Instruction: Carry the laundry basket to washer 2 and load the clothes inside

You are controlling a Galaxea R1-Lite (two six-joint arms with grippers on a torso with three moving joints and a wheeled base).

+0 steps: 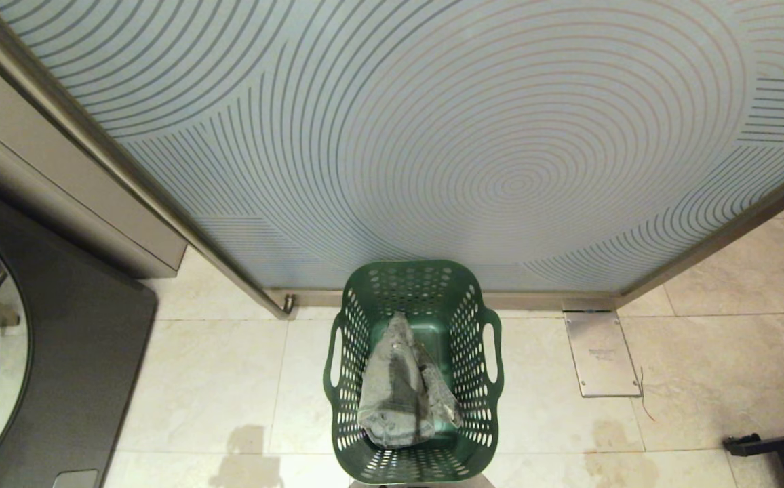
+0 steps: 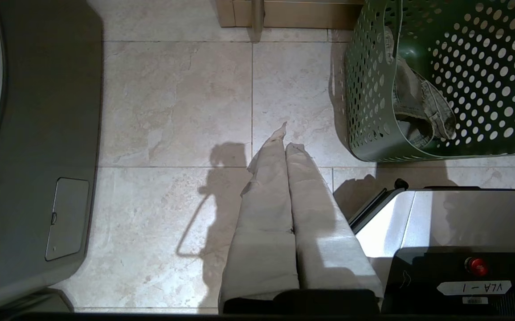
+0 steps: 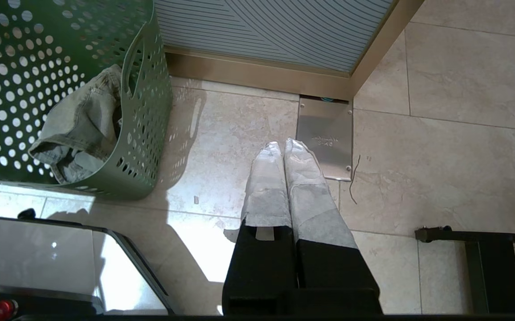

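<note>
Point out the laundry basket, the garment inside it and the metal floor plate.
laundry basket (image 1: 483,396): head view, perforated right wall.
garment (image 1: 392,386): head view, middle of the fabric.
metal floor plate (image 1: 601,354): head view, centre of the plate.

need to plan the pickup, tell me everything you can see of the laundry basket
The laundry basket is dark green plastic, tapered and rectangular, with round holes all over and a slot handle on each long side. It stands upright on the tiled floor, in front of the patterned panel. A crumpled grey-green garment lies inside. Nothing grips it.
</note>
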